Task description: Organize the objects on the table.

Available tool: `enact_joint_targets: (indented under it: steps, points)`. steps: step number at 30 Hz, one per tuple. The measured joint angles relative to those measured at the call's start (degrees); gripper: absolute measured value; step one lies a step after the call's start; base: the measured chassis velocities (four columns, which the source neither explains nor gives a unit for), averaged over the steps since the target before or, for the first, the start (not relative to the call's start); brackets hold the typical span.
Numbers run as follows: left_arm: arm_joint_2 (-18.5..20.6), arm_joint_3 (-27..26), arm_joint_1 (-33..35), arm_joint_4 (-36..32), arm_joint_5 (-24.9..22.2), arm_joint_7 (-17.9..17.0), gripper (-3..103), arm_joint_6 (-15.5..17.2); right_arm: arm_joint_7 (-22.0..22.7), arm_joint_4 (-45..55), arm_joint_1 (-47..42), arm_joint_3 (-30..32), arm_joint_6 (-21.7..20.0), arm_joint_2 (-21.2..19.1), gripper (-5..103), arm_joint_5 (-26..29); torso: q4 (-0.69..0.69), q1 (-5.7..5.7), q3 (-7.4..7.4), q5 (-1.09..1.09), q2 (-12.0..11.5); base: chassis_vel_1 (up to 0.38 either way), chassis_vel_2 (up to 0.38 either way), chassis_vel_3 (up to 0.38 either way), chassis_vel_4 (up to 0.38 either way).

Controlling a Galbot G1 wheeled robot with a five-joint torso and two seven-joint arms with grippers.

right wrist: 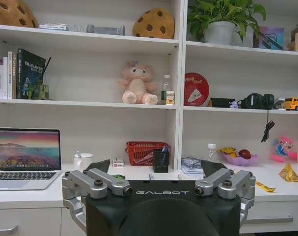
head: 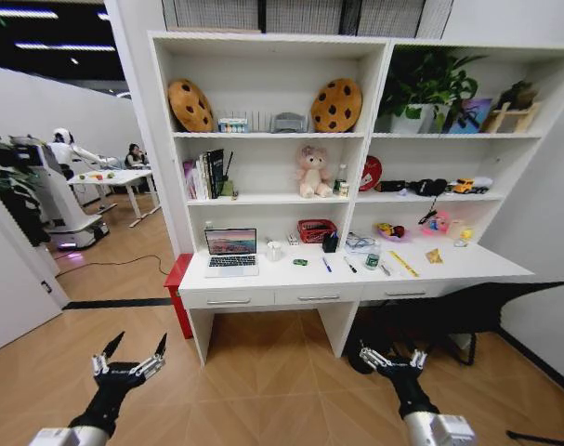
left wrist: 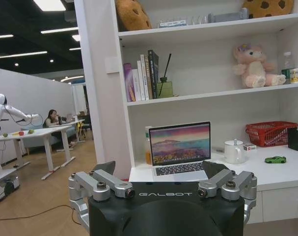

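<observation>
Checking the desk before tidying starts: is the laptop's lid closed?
No, the silver laptop stands open on the table, its screen lit with a landscape picture and the keyboard showing.

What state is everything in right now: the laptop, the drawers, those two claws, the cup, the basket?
Laptop: lid open, screen lit.
Desk drawers: all three shut.
Left gripper: open, holding nothing, hanging short of the desk.
Right gripper: open, holding nothing, also short of the desk.
White cup: upright on the desk beside the laptop.
Red basket: upright at the back of the desk.
</observation>
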Motion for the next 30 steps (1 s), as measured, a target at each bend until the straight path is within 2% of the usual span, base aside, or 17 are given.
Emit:
enact_joint_targets:
  steps: [21,30]
  points:
    - [0.4,-0.1,-0.1,0.0,-0.3,0.0,97,0.2,-0.4,-0.6,0.2,0.1,0.2,0.3,100,0.1,0.0,0.0,0.0,0.0,0.0,0.0,0.0,0.0,0.0]
    - [0.4,0.4,-0.8,0.8,-0.3,0.0,97,0.2,-0.5,-1.0,0.2,0.6,1.6,0.6,100,0.2,0.01,-0.01,-0.01,0.0,0.0,-0.034,0.039,0.045,-0.038]
